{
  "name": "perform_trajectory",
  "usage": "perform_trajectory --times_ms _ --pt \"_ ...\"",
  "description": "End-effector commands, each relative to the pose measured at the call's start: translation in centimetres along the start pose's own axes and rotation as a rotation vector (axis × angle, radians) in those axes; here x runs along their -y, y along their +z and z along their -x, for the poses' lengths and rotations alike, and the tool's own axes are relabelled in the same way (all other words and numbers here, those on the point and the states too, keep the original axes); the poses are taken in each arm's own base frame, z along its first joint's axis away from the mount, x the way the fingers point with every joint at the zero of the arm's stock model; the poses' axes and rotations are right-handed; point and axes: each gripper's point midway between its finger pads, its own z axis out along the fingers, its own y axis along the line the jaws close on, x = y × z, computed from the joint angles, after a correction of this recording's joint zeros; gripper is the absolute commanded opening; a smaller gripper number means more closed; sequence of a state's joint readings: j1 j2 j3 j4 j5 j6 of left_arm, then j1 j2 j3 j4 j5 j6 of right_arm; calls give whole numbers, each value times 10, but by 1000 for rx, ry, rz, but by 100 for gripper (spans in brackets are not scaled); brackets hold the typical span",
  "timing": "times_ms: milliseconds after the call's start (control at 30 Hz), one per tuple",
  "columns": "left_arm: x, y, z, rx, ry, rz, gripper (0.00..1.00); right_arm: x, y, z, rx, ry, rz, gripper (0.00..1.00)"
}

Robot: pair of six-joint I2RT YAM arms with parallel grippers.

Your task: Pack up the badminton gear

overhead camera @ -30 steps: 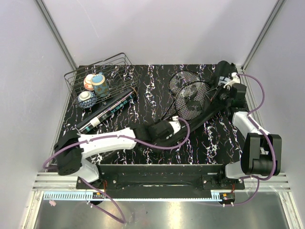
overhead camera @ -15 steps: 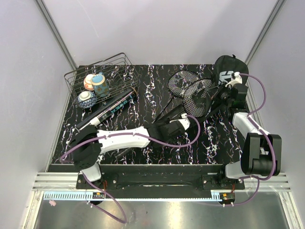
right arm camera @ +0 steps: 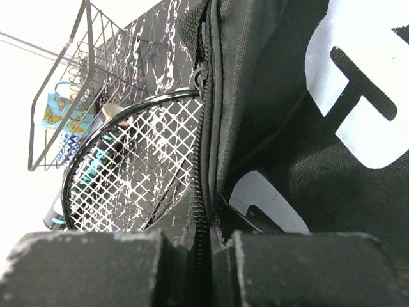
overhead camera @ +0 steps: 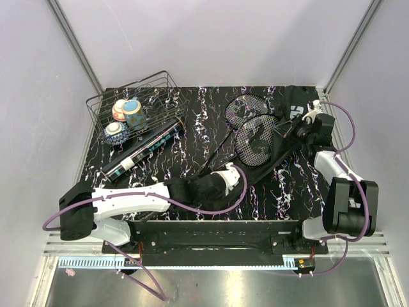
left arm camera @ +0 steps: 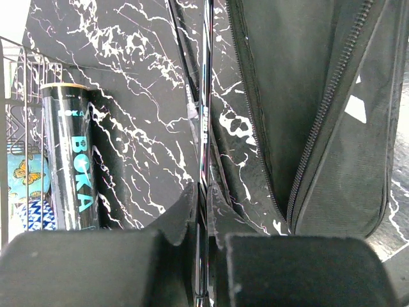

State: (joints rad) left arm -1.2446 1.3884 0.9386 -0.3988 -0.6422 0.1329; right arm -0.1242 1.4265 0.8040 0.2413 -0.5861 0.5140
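Two black rackets lie mid-table, their strung heads side by side and their shafts running toward the near left. My left gripper is shut on one thin racket shaft; a second shaft runs just to its left. The black bag lies along the right side, its zipper open. My right gripper is shut on the bag's zipper edge, with a racket head next to the opening. The long black tube lies at the left.
A black wire basket stands at the far left with three patterned bowls inside, and the tube's far end leans against it. The table's right edge runs close beside the bag.
My left gripper swung right with the racket, then drew back toward the near left. The bag's far end rose and bulged half a second ago and now lies lower.
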Motion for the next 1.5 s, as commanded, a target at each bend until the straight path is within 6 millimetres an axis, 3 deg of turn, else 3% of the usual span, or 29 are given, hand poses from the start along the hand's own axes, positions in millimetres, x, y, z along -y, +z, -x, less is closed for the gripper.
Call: perform_trajectory --times_ms 0,200,433,600,700,833,967,1300,1433,1467 --pt "-5 -17 44 177 -104 -1 0 -30 -10 9 -19 -19 120 0" --pt "13 -34 42 174 7 23 0 -30 -10 12 -27 17 145 0" --pt "-5 -56 18 180 -110 85 0 -27 -17 21 -4 47 138 0" --pt "3 -57 25 193 -102 46 0 -31 -20 19 -17 53 156 0" --pt "11 -49 36 185 -56 37 0 -37 -24 19 -16 49 171 0" --pt "-2 -36 49 132 -51 194 0 -41 -28 18 -16 48 179 0" --pt "-1 -26 65 122 -65 250 0 -40 -26 16 -24 65 184 0" --pt "-12 -8 134 152 -193 351 0 -45 -25 11 -38 128 222 0" --pt "-20 0 151 149 -221 445 0 -46 -25 10 -37 161 230 0" --pt "-17 10 150 134 -233 463 0 -46 -24 9 -40 173 226 0"
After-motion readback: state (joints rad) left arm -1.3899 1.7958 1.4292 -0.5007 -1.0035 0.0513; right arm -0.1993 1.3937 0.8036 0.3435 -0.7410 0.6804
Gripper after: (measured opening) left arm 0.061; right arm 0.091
